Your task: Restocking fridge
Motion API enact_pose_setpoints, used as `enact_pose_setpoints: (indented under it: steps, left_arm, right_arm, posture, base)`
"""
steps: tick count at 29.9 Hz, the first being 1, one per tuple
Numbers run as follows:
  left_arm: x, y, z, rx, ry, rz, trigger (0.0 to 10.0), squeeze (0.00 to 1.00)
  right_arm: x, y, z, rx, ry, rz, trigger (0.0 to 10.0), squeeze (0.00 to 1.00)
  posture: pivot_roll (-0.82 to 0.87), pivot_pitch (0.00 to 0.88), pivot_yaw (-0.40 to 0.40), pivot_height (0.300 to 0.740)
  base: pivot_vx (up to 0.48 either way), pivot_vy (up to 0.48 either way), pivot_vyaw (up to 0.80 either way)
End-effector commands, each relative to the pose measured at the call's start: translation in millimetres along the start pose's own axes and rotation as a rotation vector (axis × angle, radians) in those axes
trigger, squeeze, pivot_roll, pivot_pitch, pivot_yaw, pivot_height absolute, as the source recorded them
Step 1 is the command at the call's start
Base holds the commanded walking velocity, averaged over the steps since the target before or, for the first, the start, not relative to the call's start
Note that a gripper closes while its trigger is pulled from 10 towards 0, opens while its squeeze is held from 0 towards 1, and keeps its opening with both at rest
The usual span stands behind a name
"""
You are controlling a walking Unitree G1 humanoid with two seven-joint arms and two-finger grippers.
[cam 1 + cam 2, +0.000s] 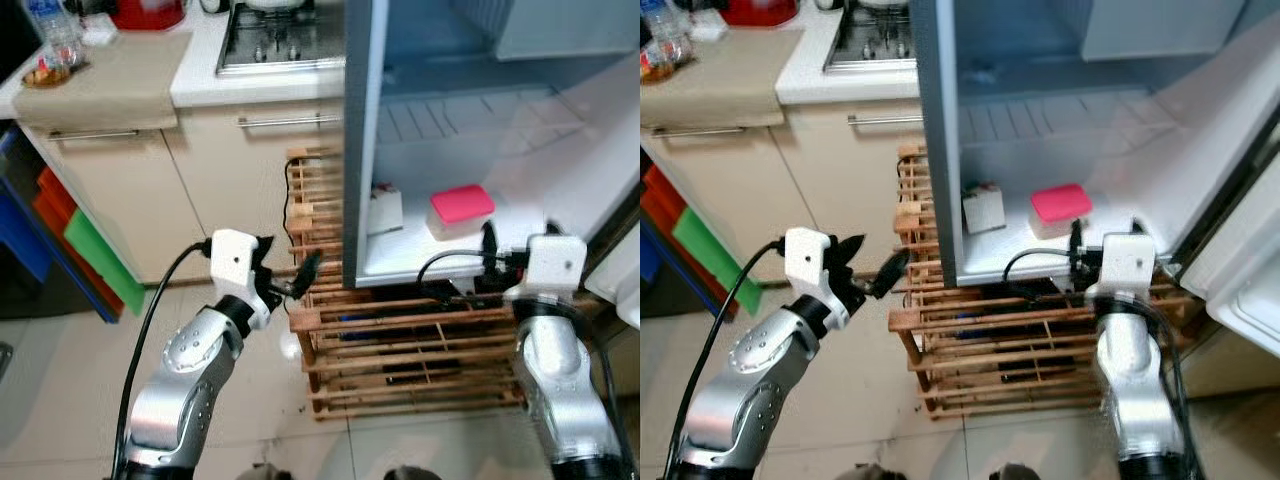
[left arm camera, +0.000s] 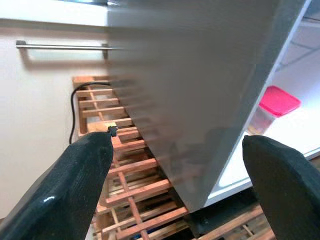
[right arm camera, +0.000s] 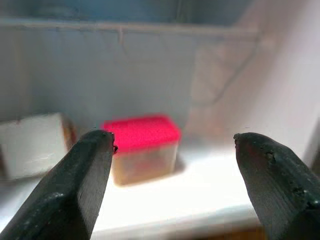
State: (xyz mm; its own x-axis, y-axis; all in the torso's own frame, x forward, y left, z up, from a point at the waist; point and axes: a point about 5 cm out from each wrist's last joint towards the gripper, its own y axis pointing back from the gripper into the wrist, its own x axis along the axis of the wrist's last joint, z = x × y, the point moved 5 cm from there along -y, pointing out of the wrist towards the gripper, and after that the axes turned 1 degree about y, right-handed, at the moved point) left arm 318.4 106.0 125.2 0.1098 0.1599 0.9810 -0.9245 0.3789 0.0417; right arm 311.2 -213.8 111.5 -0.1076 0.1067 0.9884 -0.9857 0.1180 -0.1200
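1. Fridge stands open. On its bottom shelf: a pink-lidded container and, near it, a small white box.
2. Right gripper at the shelf's front edge, fingers apart, empty, facing the container without touching it.
3. Left gripper outside the fridge wall, above the wooden rack, fingers apart, empty.
4. Judgement: two items look stocked; anything left to load is not visible.

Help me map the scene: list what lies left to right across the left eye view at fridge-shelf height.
Green board → left hand → white box → pink-lidded container → right arm's white wrist block.
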Motion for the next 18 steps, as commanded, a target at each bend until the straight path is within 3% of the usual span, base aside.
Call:
enact_pose_setpoints:
  steps: [1,6,9,18]
  left_arm:
    - [-4,-6.0,0.0,0.006,-0.032,-0.007,10.0,0.0]
    - [1,-11.3,-0.8,0.001,-0.059,0.013,10.0,0.0]
    - [6,-5.3,-5.5,0.018,-0.107,0.036,10.0,0.0]
    - [14,-7.3,-21.8,0.147,-0.125,0.098,10.0,0.0]
  right_arm:
    - [0,5.1,-5.6,0.026,-0.026,-0.021,10.0,0.0]
    - [-4,15.6,-18.3,0.08,-0.042,-0.063,10.0,0.0]
    - [-9,22.0,-19.2,0.095,-0.059,-0.105,10.0,0.0]
    - [-19,8.0,-18.7,0.092,-0.051,-0.141,10.0,0.0]
  posture:
    - [-0.18,0.0,0.098,0.74]
    - [-0.16,0.0,0.085,0.74]
    - [-0.13,0.0,0.074,0.74]
    - [-0.11,0.0,0.065,0.74]
  base:
    - [0.0,0.0,0.0]
    - [0.0,0.0,0.0]
    - [0.0,0.0,0.0]
    - [0.0,0.0,0.0]
